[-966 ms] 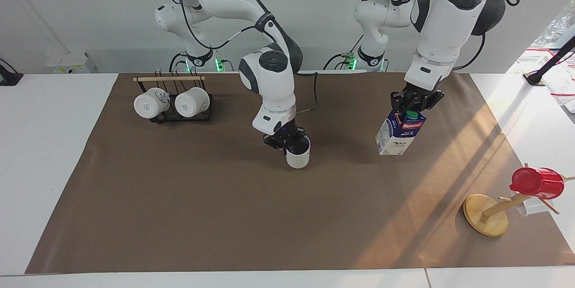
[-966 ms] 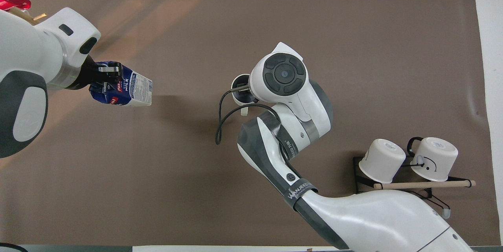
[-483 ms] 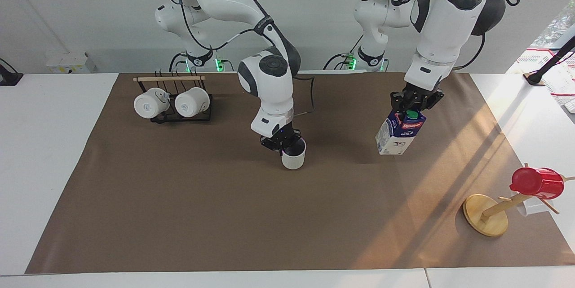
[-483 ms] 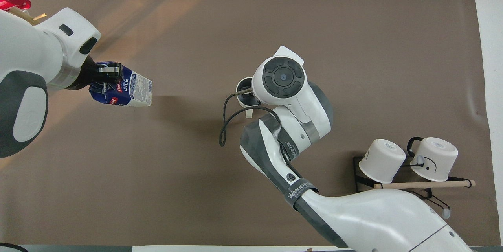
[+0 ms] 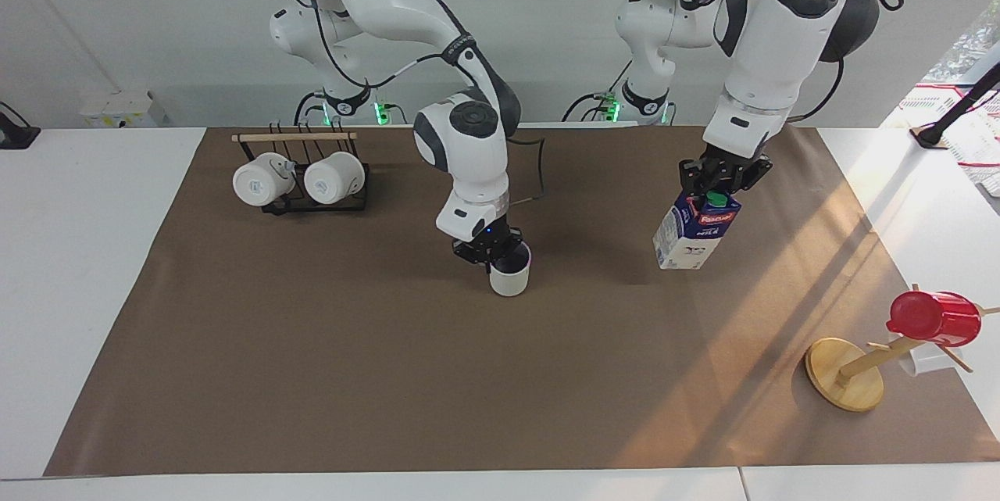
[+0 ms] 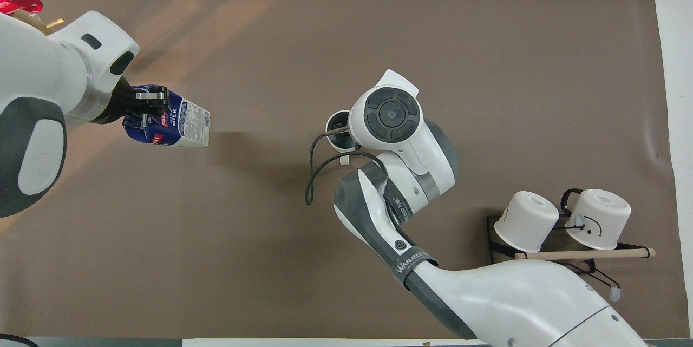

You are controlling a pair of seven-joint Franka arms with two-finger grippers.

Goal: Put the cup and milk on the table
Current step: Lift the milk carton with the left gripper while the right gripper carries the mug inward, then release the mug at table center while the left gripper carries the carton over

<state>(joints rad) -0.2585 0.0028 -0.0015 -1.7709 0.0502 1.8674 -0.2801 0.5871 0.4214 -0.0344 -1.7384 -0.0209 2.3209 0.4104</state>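
The cup [image 5: 509, 280] is white with a dark inside and hangs upright from my right gripper [image 5: 495, 248], which is shut on its rim, low over the middle of the brown paper of the table [image 5: 312, 376]. In the overhead view the cup [image 6: 335, 122] is half hidden under the right wrist. I cannot tell whether its base touches the paper. My left gripper [image 5: 719, 182] is shut on the top of the milk carton [image 5: 694, 235], which hangs tilted above the paper toward the left arm's end. The carton [image 6: 181, 126] also shows in the overhead view, held by the left gripper [image 6: 142, 111].
A black rack [image 5: 312, 204] with two white mugs [image 5: 301, 180] stands near the right arm's base. A wooden mug tree [image 5: 848, 372] with a red cup [image 5: 933, 317] stands at the left arm's end, farther from the robots.
My right gripper has carried the cup a little nearer to the robots and lower toward the paper. The left arm and the carton have not moved.
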